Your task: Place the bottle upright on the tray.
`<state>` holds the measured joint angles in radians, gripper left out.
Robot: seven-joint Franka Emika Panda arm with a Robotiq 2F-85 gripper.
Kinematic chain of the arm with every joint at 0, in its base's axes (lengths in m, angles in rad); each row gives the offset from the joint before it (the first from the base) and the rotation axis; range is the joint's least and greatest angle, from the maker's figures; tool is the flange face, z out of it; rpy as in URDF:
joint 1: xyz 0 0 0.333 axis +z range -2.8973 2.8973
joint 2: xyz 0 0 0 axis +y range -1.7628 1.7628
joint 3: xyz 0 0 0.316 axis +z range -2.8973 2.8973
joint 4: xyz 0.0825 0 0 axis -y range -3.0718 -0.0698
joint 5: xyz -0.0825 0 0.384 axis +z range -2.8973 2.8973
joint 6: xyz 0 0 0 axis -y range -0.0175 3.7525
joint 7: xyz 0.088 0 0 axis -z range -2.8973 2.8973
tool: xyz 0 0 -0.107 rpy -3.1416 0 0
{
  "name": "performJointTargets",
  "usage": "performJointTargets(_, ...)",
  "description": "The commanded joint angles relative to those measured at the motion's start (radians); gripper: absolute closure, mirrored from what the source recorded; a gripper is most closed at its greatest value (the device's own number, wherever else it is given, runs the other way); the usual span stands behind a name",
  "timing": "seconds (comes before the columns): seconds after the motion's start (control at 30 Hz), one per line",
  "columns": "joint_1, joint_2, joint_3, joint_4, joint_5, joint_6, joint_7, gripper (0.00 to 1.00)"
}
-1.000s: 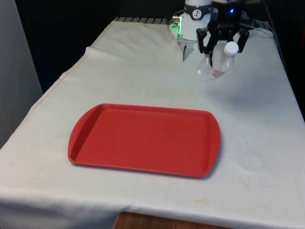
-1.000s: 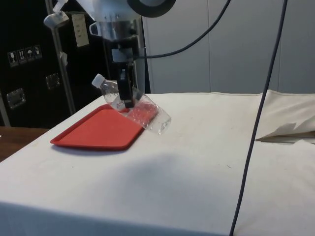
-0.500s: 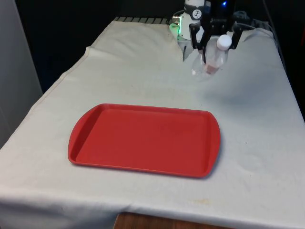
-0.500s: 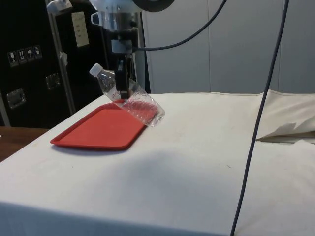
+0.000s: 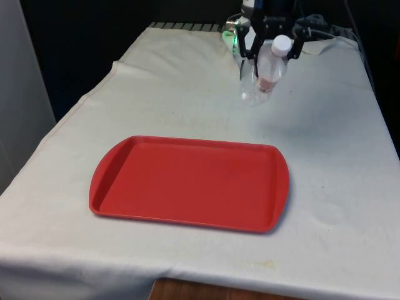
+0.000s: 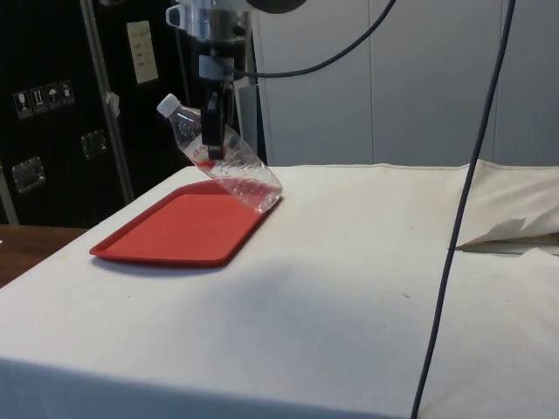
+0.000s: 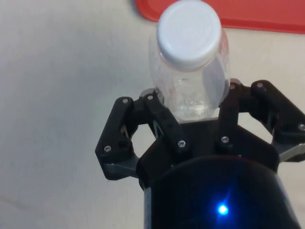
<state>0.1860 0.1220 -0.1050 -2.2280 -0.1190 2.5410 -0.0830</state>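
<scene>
A clear plastic bottle (image 5: 264, 74) with a white cap and a bit of red inside hangs tilted in the air, cap leaning toward the tray. My black gripper (image 5: 271, 53) is shut on its upper body, just below the neck. From the side, the bottle (image 6: 229, 160) slants with its base lowest, above the cloth past the tray's far edge, with the gripper (image 6: 212, 131) across it. The wrist view has the white cap (image 7: 189, 29) pointing out between the fingers (image 7: 164, 121). The red tray (image 5: 187, 182) lies flat and bare in the middle of the table.
White cloth (image 5: 337, 156) covers the table, with open room on all sides of the tray. A black cable (image 6: 458, 209) hangs down at the side view's right. A fold of cloth (image 6: 511, 231) lies by the far right edge in that view.
The gripper has risen with the bottle and shifted toward the front view's left. The bottle has tipped more toward upright, its base lifting away from the cloth.
</scene>
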Motion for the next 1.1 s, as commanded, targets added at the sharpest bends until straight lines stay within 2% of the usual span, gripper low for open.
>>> performJointTargets(0.0,-0.004,-0.009,-0.002,-0.009,0.006,0.022,-0.011,0.65)
performJointTargets(0.2,-0.004,-0.014,-0.020,-0.012,0.008,0.060,-0.021,0.65)
performJointTargets(0.23,-0.001,-0.006,-0.018,-0.003,0.000,0.037,-0.011,0.65)
performJointTargets(0.27,-0.004,-0.014,-0.022,-0.013,0.008,0.066,-0.023,0.65)
performJointTargets(0.5,-0.005,-0.011,-0.040,-0.015,0.010,0.122,-0.031,0.65)
performJointTargets(0.53,-0.002,-0.006,-0.042,-0.008,0.000,0.105,-0.020,0.65)
performJointTargets(0.57,-0.005,-0.010,-0.042,-0.015,0.011,0.130,-0.032,0.65)
performJointTargets(0.77,-0.006,-0.006,-0.055,-0.020,0.013,0.183,-0.033,0.65)
performJointTargets(0.8,-0.002,-0.005,-0.059,-0.016,0.000,0.167,-0.022,0.65)
performJointTargets(0.83,-0.005,-0.005,-0.057,-0.021,0.014,0.191,-0.032,0.65)
performJointTargets(1.07,-0.005,0.002,-0.069,-0.030,0.018,0.265,-0.029,0.65)
